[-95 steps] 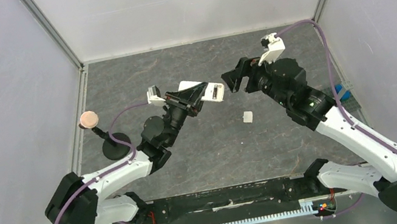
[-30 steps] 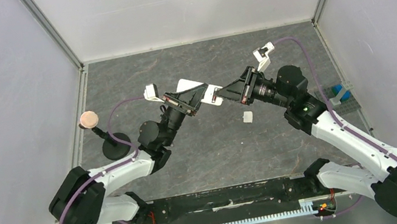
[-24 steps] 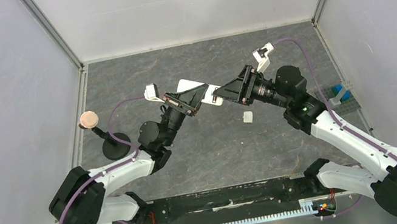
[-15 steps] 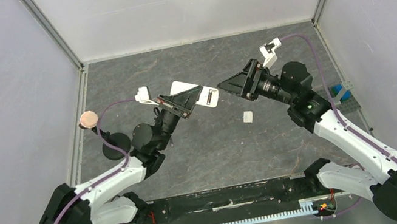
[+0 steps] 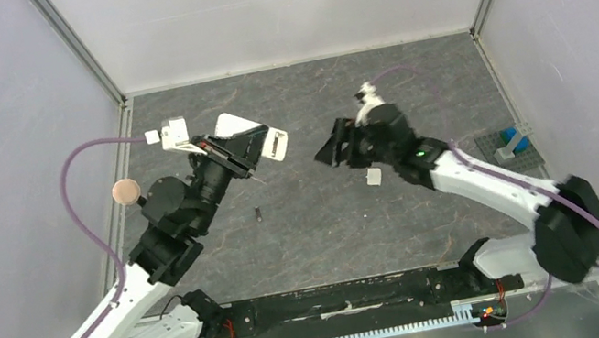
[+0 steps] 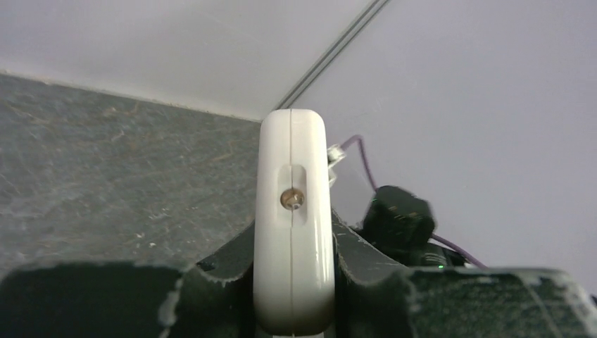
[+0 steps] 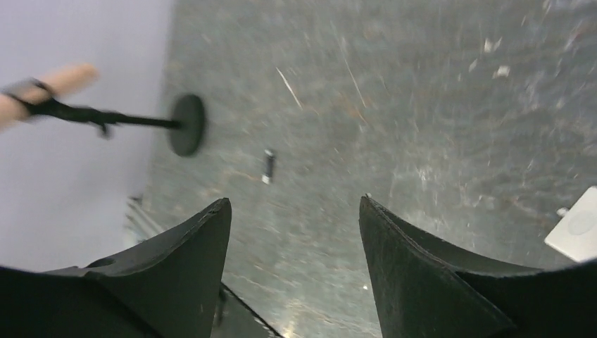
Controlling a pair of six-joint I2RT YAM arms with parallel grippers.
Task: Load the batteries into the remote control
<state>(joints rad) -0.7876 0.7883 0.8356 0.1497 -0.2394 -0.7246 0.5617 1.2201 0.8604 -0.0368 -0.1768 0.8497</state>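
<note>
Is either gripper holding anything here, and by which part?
The left gripper clamps the remote control by two opposite sides, its emitter end sticking out. The right gripper is open and empty.

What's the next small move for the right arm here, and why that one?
Probably lower the right tool toward the battery and close on it. Its jaws stand open and empty, the battery lies alone on the table, ahead of the tool in the right wrist view, and the left tool clamps the remote control off the surface, so that arm is occupied.
</note>
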